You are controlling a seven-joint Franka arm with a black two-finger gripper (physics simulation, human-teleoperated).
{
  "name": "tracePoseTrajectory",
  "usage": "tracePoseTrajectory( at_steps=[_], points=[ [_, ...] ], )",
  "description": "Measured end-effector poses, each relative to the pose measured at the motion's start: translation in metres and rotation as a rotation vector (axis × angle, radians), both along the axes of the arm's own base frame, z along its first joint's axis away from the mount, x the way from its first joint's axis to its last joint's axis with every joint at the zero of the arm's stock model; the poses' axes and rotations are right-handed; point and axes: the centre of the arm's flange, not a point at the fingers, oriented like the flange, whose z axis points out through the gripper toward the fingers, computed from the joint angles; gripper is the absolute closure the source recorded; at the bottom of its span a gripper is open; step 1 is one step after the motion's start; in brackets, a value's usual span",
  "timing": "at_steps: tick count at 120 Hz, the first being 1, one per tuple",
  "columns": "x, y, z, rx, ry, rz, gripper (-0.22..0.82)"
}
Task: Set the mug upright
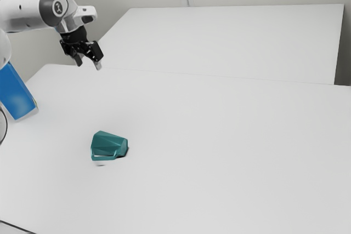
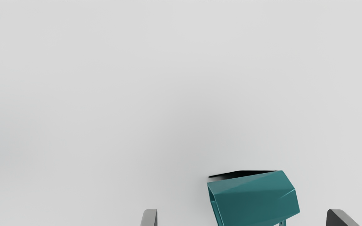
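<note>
Black two-finger gripper (image 1: 89,64) released, fingers apart; lower down, faceted teal mug (image 1: 108,146) on its side; armward, blue rectangular box (image 1: 16,96); above, illegible round arm emblem (image 1: 58,7).

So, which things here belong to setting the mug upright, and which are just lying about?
Part of the job:
Teal faceted mug, on its side
Black two-fingered pincer, open
Flat white table under the mug

Just lying about:
Blue boxy object, at the exterior view's left
</note>
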Motion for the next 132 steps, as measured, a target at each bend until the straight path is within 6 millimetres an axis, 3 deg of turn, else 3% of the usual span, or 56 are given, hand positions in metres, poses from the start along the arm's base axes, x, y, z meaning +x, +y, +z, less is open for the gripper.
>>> tracePoseTrajectory(
  at_steps=[17,44,58,78,99,116,132],
  points=[
    [-0.013,0.005,-0.001,-0.016,-0.014,0.002,0.02],
    [-0.07,-0.001,-0.035,-0.072,-0.08,-0.016,0.02],
    [-0.121,0.015,-0.077,-0.145,-0.146,0.029,0.02],
    [-0.162,0.038,-0.134,-0.461,-0.31,0.148,0.02],
    [-0.217,0.056,-0.171,-0.563,-0.445,0.141,0.02],
    [-0.23,0.071,-0.206,-0.578,-0.481,0.093,0.02],
    [-0.226,0.062,-0.232,-0.576,-0.484,-0.026,0.02]
  ],
)
